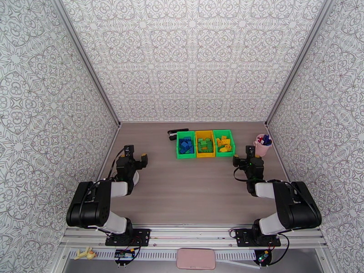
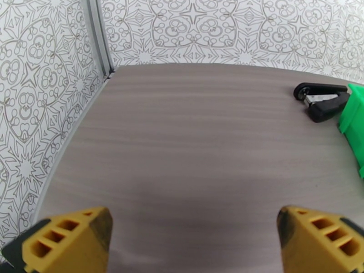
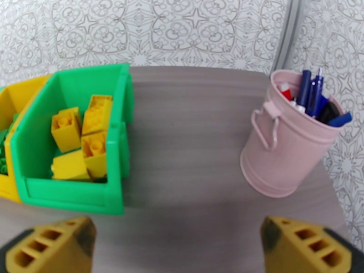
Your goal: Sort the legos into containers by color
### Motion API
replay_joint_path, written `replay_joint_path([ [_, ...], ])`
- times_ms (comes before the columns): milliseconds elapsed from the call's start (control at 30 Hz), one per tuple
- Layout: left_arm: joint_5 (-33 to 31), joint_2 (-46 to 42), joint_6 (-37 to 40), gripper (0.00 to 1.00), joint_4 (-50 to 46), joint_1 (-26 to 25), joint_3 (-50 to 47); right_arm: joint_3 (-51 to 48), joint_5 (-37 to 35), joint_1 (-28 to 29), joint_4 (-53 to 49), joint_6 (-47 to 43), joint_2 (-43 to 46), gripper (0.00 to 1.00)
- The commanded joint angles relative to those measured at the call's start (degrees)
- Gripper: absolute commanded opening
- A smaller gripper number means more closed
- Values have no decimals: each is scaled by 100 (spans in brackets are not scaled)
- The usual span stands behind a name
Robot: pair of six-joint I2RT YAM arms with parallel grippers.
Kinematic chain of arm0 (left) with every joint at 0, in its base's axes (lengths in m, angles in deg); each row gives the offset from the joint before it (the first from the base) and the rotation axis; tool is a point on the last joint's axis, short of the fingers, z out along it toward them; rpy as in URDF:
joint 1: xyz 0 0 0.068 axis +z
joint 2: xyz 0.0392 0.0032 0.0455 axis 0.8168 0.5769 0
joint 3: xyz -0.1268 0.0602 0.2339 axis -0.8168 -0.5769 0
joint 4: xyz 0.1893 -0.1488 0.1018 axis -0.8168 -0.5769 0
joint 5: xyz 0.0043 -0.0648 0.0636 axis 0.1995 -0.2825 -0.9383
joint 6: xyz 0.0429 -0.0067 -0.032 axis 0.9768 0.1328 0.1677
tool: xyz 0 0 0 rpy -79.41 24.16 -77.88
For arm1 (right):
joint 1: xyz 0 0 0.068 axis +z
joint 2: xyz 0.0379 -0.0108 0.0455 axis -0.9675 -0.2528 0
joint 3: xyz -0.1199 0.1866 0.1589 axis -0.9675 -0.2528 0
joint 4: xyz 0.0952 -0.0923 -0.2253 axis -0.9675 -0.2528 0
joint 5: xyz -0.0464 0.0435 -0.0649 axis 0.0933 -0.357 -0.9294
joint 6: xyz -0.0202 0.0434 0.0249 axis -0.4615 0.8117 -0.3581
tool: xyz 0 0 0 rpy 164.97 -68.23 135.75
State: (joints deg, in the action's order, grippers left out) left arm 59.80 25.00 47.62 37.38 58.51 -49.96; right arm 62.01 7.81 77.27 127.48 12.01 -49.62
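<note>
My right gripper (image 3: pixel 182 249) hangs wide open with nothing between its yellow, slotted fingers, and my left gripper (image 2: pixel 193 244) is spread just as wide and just as empty. Ahead and left of the right gripper sits the right green bin (image 3: pixel 68 196) holding the yellow legos (image 3: pixel 84 142), pressed against the yellow bin (image 3: pixel 18 94) beyond it. Ahead and right of the same gripper stands the pink cup (image 3: pixel 282 151) of pens (image 3: pixel 314 94). Far right of the left gripper, the left green bin (image 2: pixel 355 119) touches a black stapler (image 2: pixel 321 98). Every brick I can make out lies in a bin, so I judge the sorting is nearly done. My worry is any forward sweep. The cup is tall and narrow and would tip, and the thin glossy bins would skate on the smooth wood-grain table (image 2: pixel 182 146), spilling the hard, studded bricks
</note>
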Motion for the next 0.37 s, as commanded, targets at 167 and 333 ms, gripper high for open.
replay_joint_path([
  [167,-62,23,8,100,-105,-31,72,107,100,-31,91,70,-12,100],
  [333,-52,23,4,100,-96,-28,72,107,97,-29,91,73,-3,100],
])
